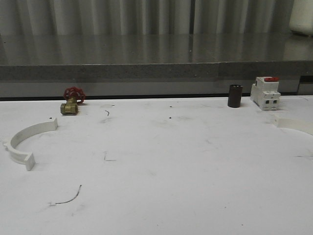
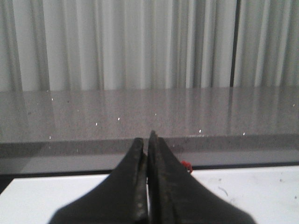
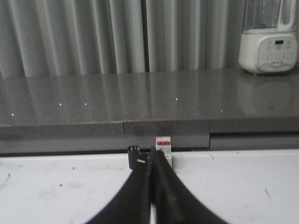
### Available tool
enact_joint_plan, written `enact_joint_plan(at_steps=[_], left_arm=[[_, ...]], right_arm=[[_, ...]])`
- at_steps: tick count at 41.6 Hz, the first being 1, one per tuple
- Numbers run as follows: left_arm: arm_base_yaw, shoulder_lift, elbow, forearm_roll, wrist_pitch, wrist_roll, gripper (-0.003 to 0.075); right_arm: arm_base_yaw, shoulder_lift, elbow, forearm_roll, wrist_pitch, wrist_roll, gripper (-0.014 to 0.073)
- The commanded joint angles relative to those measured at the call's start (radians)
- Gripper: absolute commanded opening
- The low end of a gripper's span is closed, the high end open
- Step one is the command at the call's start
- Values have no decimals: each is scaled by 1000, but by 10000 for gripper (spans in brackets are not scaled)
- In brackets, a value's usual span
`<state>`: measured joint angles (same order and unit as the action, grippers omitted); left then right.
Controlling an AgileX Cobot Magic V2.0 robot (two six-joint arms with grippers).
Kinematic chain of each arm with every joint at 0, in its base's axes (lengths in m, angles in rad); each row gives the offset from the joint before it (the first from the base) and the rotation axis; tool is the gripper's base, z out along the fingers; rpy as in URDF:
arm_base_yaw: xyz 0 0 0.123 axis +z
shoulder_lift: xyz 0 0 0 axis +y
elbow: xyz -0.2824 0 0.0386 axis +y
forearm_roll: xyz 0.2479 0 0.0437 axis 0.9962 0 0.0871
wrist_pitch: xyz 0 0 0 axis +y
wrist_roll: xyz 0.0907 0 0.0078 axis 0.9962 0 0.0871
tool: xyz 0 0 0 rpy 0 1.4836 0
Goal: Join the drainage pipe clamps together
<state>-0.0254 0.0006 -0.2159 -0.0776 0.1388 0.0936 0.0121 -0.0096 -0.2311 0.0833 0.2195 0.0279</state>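
Observation:
One cream-white drainage pipe clamp (image 1: 24, 138) lies on the white table at the far left, its arc open toward the right. A second clamp (image 1: 296, 123) lies at the far right, partly cut off by the picture's edge. In the left wrist view my left gripper (image 2: 146, 140) is shut with nothing between its black fingers, raised above the table's near side. In the right wrist view my right gripper (image 3: 153, 156) is likewise shut and empty, pointing toward the back of the table.
A brass valve with a red handwheel (image 1: 72, 101) stands at the back left. A dark cylinder (image 1: 234, 96) and a white circuit breaker with a red top (image 1: 265, 92) stand at the back right. A grey counter (image 1: 156, 58) runs behind the table.

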Motion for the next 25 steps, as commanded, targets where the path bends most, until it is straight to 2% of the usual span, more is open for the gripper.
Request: enact_joint_plan(at_steps=[1,10,17,25], left_arm=[[-1,63,-157,-12,39,-3,-20],[-1,333,-500,-12,348,-3,-20],[-1,474,-499,-12,363,-3,-20],[-1,560,-490,-12,356,-3,-20]], right_arm=[[-5,57,-158,-24,44,-5,-61],[-5,316,-423,-34,262,-5,-61],[-5,467,-431,-34,281,-5,-61],[-5,556,-431,-34,330,-5,-61]])
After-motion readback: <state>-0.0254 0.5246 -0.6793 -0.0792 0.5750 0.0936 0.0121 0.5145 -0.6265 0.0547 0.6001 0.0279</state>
